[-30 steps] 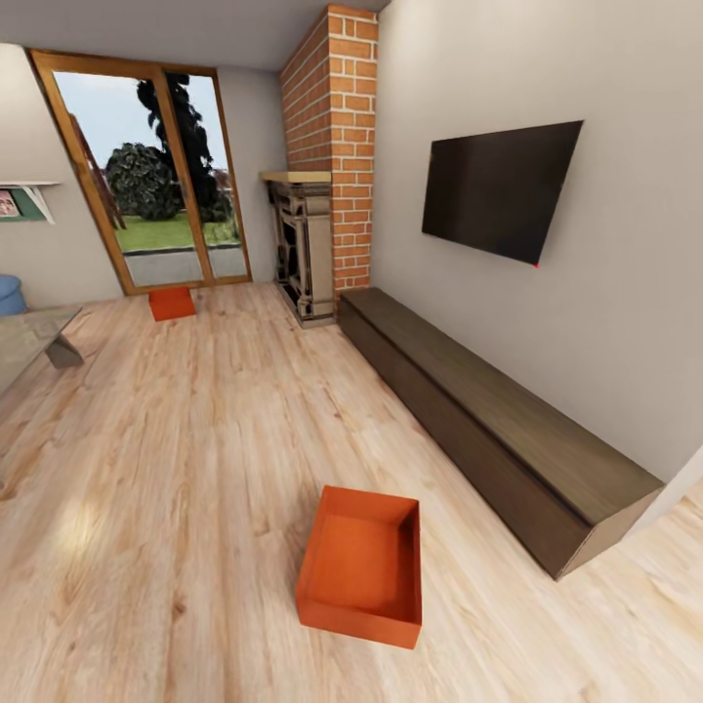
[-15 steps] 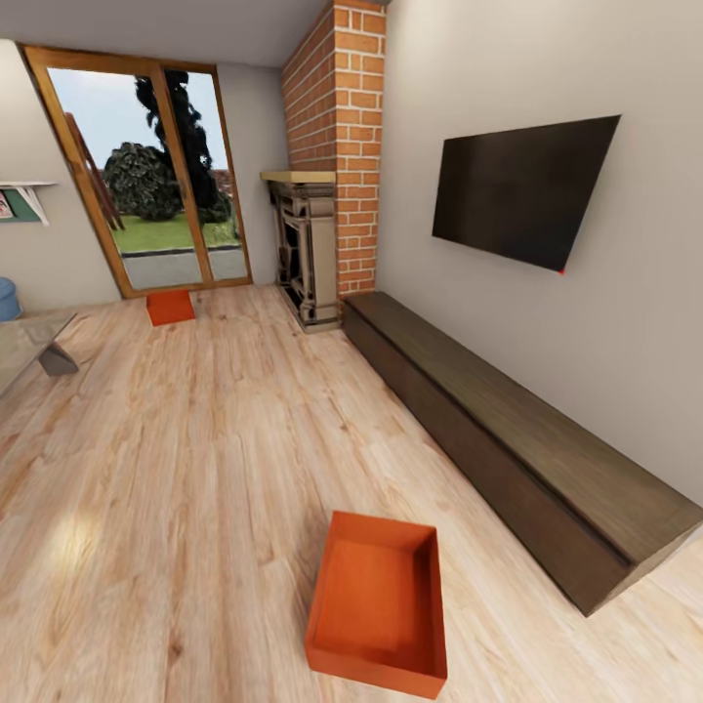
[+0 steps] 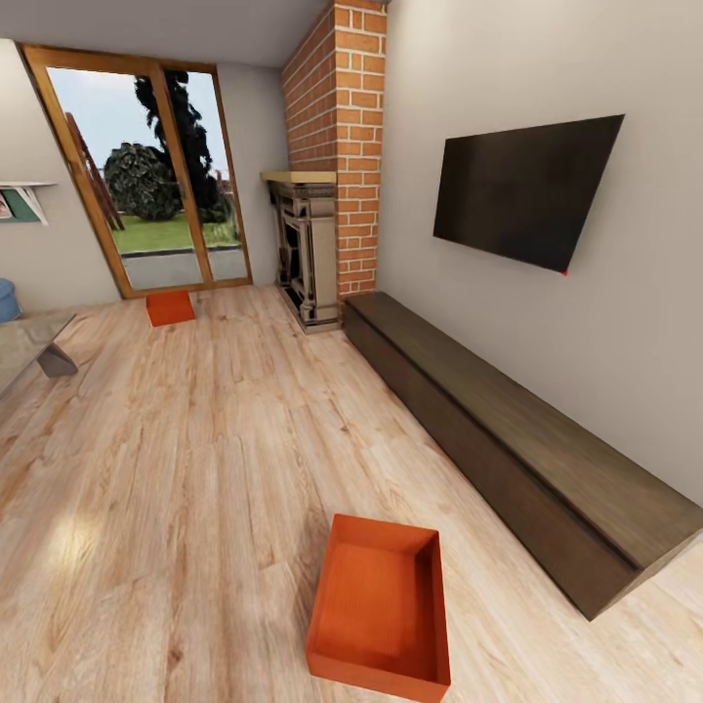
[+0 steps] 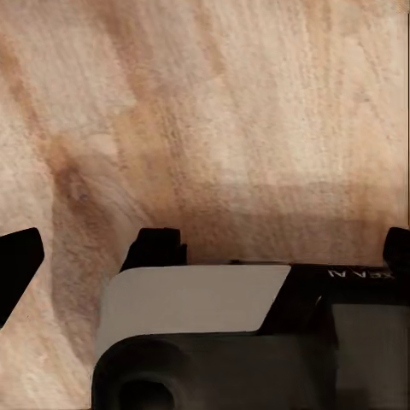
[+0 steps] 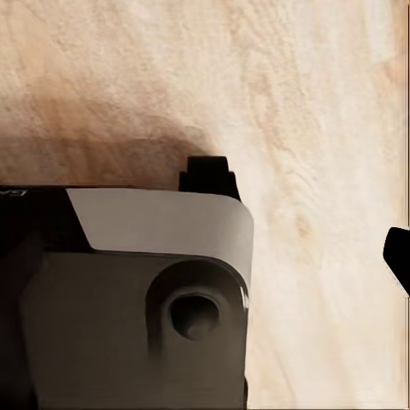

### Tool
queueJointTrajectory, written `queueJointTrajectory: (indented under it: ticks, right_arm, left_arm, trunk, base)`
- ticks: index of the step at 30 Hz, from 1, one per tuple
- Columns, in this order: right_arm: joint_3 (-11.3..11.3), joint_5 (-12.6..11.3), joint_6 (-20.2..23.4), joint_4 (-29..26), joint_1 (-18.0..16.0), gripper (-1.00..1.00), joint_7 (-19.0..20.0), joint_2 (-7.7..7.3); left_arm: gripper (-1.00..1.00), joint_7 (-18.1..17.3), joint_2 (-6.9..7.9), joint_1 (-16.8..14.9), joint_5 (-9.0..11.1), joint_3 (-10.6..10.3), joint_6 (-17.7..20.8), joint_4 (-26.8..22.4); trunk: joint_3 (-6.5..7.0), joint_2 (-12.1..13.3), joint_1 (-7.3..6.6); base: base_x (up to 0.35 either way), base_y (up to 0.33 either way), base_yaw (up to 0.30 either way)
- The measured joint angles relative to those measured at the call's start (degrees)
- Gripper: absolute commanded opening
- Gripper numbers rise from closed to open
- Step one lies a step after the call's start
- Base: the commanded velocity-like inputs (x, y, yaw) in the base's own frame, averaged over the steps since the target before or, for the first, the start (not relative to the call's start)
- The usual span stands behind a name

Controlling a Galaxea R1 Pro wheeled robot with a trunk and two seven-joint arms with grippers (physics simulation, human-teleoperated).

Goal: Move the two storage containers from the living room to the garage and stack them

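Orange-red plastic forms the nearer storage container, a rectangular open-topped bin with shallow straight walls, sitting on the light wood plank floor of the living room with its near edge cut off by the bottom of the head view. Its twin, the second orange-red container, rests well apart, just before the wood-framed glass door, too small to show any surface texture. A red brick fireplace column rises beside a long low dark-brown cabinet with a matte grain, under a flat black wall television. At the far left, a grey low coffee table is cropped by the frame. In the wrist views, the left end effector and the right end effector each show dark finger tips spread apart above bare planks, holding nothing, behind smooth pale grey and black housings.
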Motion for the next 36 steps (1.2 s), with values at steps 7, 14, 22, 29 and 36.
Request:
queueJointTrajectory:
  ticks: [7,14,22,29,36]
  right_arm:
    - [0.06,0.04,8.33,-10.32,-1.98,1.00,-0.37,0.65]
    - [0.07,-0.25,7.74,-11.59,-4.57,1.00,-0.48,1.17]
    - [0.21,-0.19,3.82,-11.37,-4.87,1.00,0.07,1.18]
    - [0.08,-0.25,3.17,-11.24,-4.83,1.00,0.18,1.12]
    - [0.10,-0.24,3.10,-11.11,-4.81,1.00,0.24,1.15]
  left_arm:
    - [1.00,-0.46,-2.95,-1.81,0.05,-3.29,12.84,-17.24]
    - [1.00,-2.36,-4.21,-6.33,0.24,-5.94,13.80,-19.31]
    - [1.00,-2.64,-4.39,-7.51,0.26,-6.64,9.04,-16.29]
    - [1.00,-2.75,-4.26,-7.60,0.22,-6.85,5.71,-13.86]
    - [1.00,-3.30,-4.25,-7.62,0.25,-6.87,5.31,-13.57]
  trunk:
    - [0.00,0.00,-0.02]
    - [0.00,0.00,-0.03]
    - [-0.01,0.00,-0.02]
    - [0.00,0.00,-0.01]
    - [-0.01,0.00,-0.01]
  base:
    - [0.121,0.000,0.000]
    - [0.251,0.000,-0.006]
    - [0.161,0.000,-0.181]
    - [0.105,-0.035,-0.078]
    - [0.078,-0.019,-0.175]
